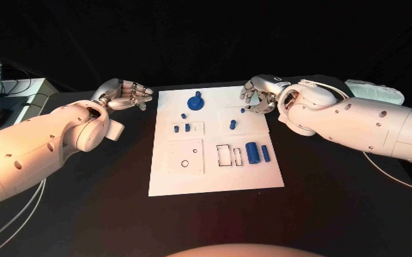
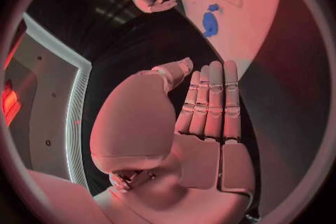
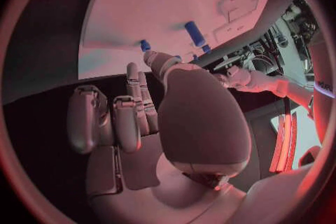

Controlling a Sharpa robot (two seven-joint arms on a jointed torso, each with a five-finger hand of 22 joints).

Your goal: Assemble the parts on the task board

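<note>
Here, a white task board [image 1: 215,176] lies flat in the middle of a black table [image 1: 343,209], with small blue parts scattered across it. A round blue disc [image 1: 196,102] sits near the far edge, short blue pegs [image 1: 184,127] stand near the middle, and a larger blue cylinder [image 1: 252,152] lies toward the right beside a slimmer blue bar [image 1: 265,153]. The left hand [image 1: 127,95] hovers beside the board's far left corner, apart from it, its fingers [image 2: 213,101] straight, side by side and holding nothing. The right hand [image 1: 258,95] hangs over the far right corner, fingers loosely curled; a small blue piece [image 1: 243,112] shows just below the fingertips, but it is not pinched, merely resting on the board. The parts look like hard, light plastic, smooth enough to slip, so each probably wants a firm pinch across its sides: the pegs round the shaft, the cylinder across its middle. The board's shallow recesses [image 1: 186,156] are faint outlines, and their exact shapes are hard to make out. The pegs are standing upright.
</note>
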